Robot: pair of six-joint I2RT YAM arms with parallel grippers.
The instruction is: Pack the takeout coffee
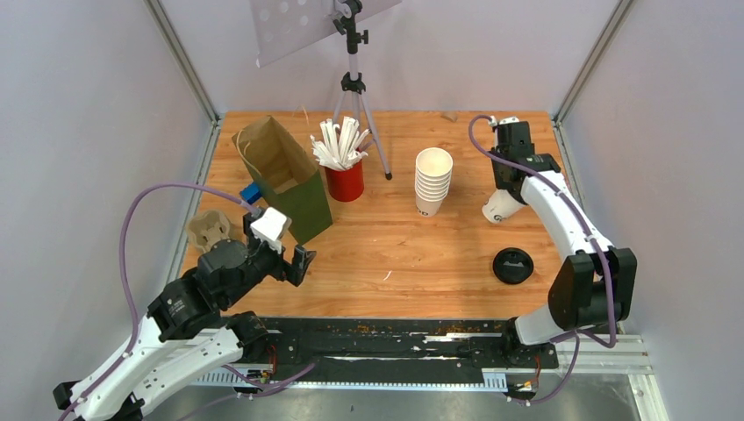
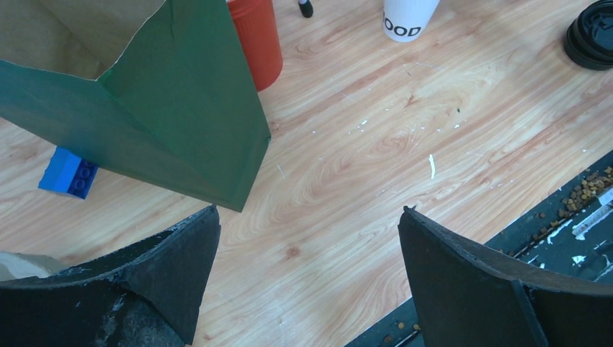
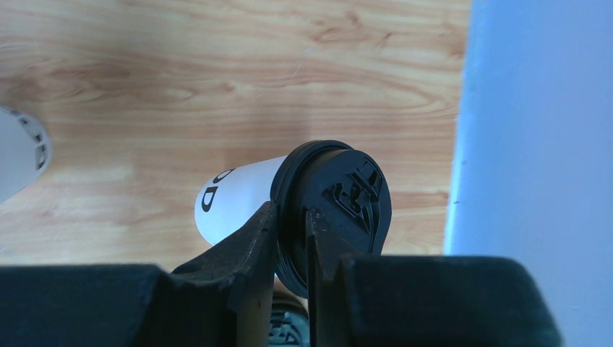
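from the top camera, the job looks only partly done. the white cup is at the far right of the desk, leaning over, with the right claw right on top of it. the paper bag stands open on the left side, well apart from the cup. nothing from the task shows inside it, so the cup has yet to cross the desk and go in. a spare lid lies flat on the desk, nearer the arms than the cup. the left claw hangs just beside the bag with nothing in it. from the left wrist camera, the left claw is wide open, with only bare desk between its fingers. the green side of the bag is close in front, and the spare lid sits far off in the top corner. the cup in the right claw cannot be picked out for sure here. from the right wrist camera, the black lid is already on the white cup, so the lid step looks done. the right claw pinches the edge of that lid: one finger sits under the rim by the cup wall and the other presses on the lid's top. the cup tips sideways, its bottom pointing away to the left. it is hard to tell if the bottom touches the desk.
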